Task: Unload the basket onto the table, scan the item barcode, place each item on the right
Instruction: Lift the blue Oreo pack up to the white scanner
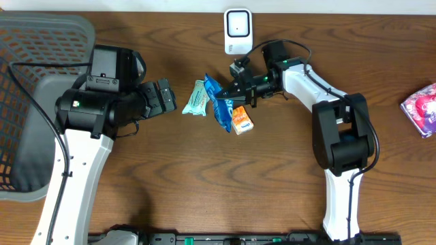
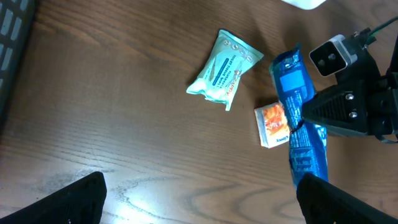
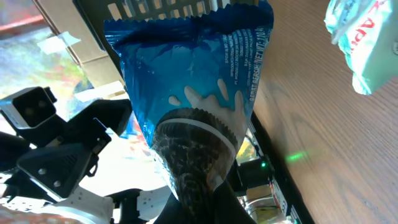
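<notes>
My right gripper (image 1: 236,91) is shut on a blue snack packet (image 1: 218,103), pinching it near its middle. In the right wrist view the packet (image 3: 193,68) fills the frame, standing up out of the shut gripper (image 3: 208,202). The left wrist view shows the same blue packet (image 2: 300,118) held by the right gripper (image 2: 311,113), just over a small orange box (image 2: 273,124). A white scanner (image 1: 237,30) stands at the table's far edge, behind the packet. My left gripper (image 1: 167,96) is open and holds nothing, to the left of the items.
A teal wipes packet (image 1: 196,99) lies flat left of the blue one. The orange box (image 1: 242,120) sits on the table by it. A pink packet (image 1: 422,109) lies at the far right edge. A grey mesh basket (image 1: 30,82) fills the left side.
</notes>
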